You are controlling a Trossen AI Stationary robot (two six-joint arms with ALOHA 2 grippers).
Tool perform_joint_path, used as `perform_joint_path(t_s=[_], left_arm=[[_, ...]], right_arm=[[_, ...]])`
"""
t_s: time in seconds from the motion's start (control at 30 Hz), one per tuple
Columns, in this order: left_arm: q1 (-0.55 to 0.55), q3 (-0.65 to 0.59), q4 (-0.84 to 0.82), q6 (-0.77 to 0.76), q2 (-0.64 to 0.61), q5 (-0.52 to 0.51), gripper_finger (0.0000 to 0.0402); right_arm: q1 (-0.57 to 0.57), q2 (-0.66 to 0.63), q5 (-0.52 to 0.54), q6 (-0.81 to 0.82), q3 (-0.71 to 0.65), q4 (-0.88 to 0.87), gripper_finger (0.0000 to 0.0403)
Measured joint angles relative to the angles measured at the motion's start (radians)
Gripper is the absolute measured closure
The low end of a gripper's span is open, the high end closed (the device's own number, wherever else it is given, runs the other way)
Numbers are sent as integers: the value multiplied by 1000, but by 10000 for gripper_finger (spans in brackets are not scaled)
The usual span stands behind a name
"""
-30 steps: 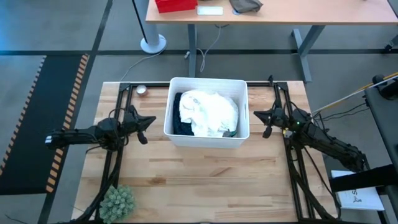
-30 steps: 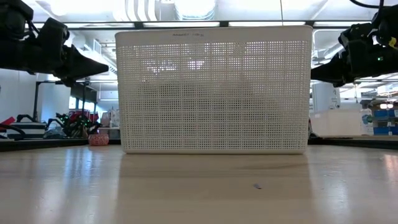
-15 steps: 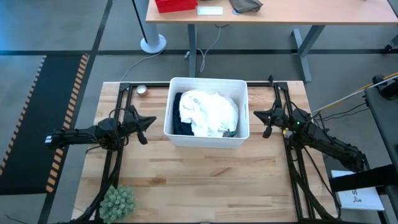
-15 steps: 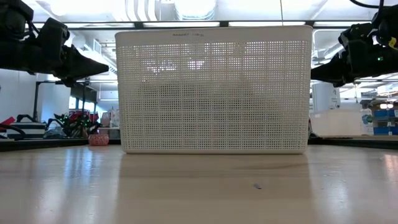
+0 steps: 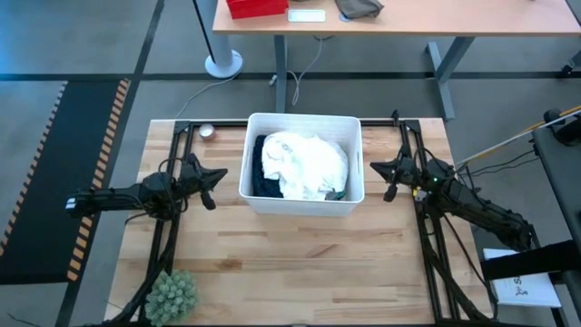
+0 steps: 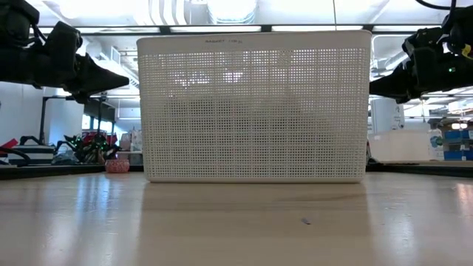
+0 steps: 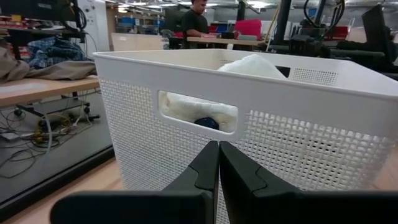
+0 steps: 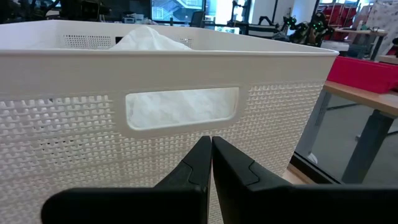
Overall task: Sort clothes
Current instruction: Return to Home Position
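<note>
A white perforated bin (image 5: 304, 163) stands at the table's far middle. In it lies a large white garment (image 5: 304, 163) over dark clothes (image 5: 261, 171); a bit of teal (image 5: 338, 193) shows at its right near corner. My left gripper (image 5: 221, 176) hovers shut just left of the bin, pointing at the bin's left handle slot (image 7: 198, 112). My right gripper (image 5: 374, 167) hovers shut just right of the bin, facing the right handle slot (image 8: 181, 107). Both are empty and above the table.
A green spiky plant (image 5: 172, 295) stands at the table's near left corner. A small round object (image 5: 208, 131) lies at the far left. Black frame rails (image 5: 427, 236) run along both sides. Bare wood lies in front of the bin (image 5: 300, 263).
</note>
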Motion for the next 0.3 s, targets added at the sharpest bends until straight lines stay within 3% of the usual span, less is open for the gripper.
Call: perform_joint_path(t_s=[0.3], left_arm=[[0, 0, 0, 8, 0, 0, 402]], right_arm=[[0, 0, -1, 0, 14, -20, 403]])
